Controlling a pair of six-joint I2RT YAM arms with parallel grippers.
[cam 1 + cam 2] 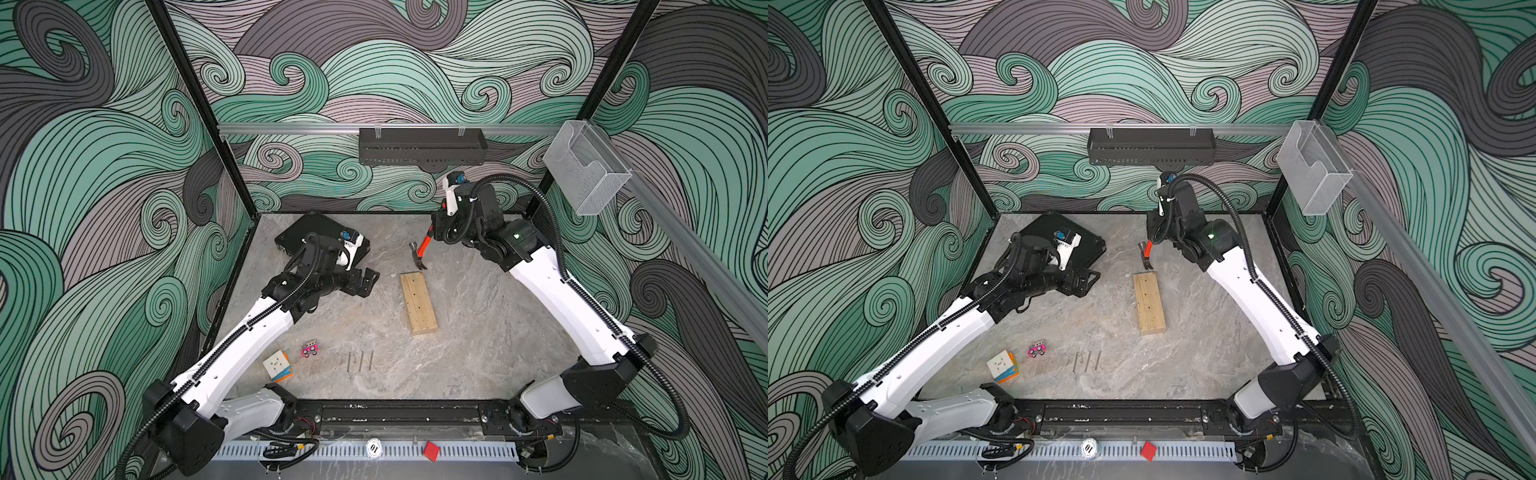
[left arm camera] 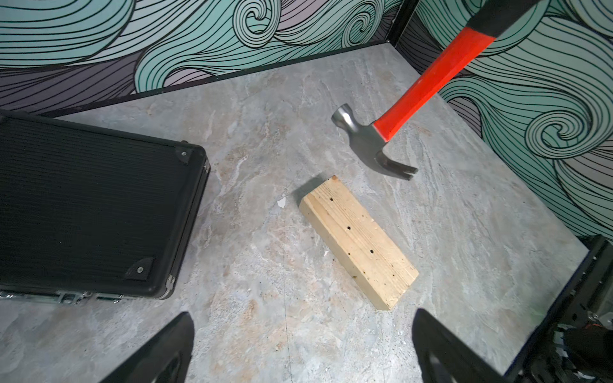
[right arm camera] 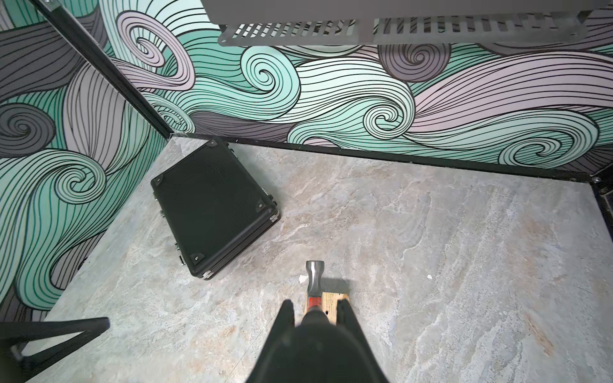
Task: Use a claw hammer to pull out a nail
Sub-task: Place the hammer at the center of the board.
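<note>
Firmly, the claw hammer (image 2: pixel 374 142) is clamped by its black handle in the right gripper (image 3: pixel 315 308).
Its steel head is held just beyond the far end of the wooden block (image 2: pixel 360 242), near the middle of the desk (image 1: pixel 478 332). The left gripper (image 2: pixel 302 318) is held wide apart beside the black case (image 2: pixel 93 212) at the far left corner. Three nails (image 1: pixel 359 360) are laid toward the near edge.

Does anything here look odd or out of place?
Yes. The wooden block shows only empty holes, no nail standing in it, while three nails lie loose on the table apart from it.
</note>
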